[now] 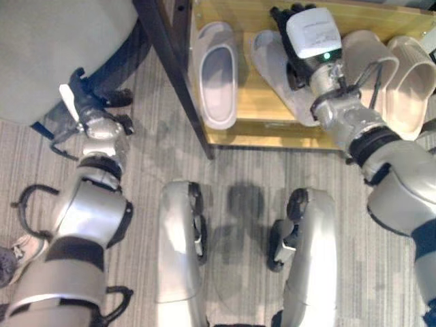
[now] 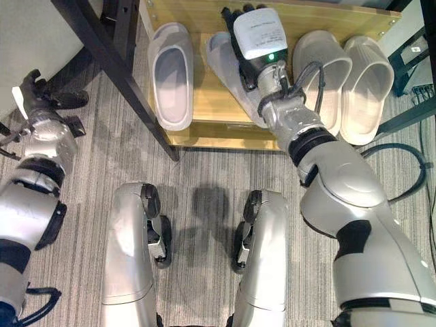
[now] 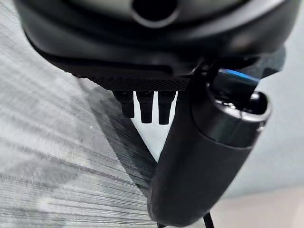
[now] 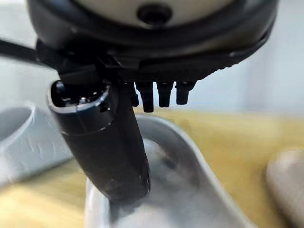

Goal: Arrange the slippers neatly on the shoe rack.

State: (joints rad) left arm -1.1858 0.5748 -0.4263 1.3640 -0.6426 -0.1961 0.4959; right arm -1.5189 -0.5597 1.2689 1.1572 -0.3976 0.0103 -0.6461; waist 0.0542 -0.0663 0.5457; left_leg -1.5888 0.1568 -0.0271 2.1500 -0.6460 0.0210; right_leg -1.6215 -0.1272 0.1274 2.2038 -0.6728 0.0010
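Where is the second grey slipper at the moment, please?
The second grey slipper lies slanted on the shoe rack, under the right hand, between the upright grey slipper and the beige pair.

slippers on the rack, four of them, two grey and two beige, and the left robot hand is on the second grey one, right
Not quite: it is the right robot hand on the second grey slipper, as the right eye view shows. The left robot hand hangs over the carpet, away from the shoe rack. The other grey slipper and two beige slippers are as you say.

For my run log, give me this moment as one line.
right hand: on second pale grey foam slipper, grip unclear | left hand: moving beside wooden shoe rack | beige slipper pair: placed
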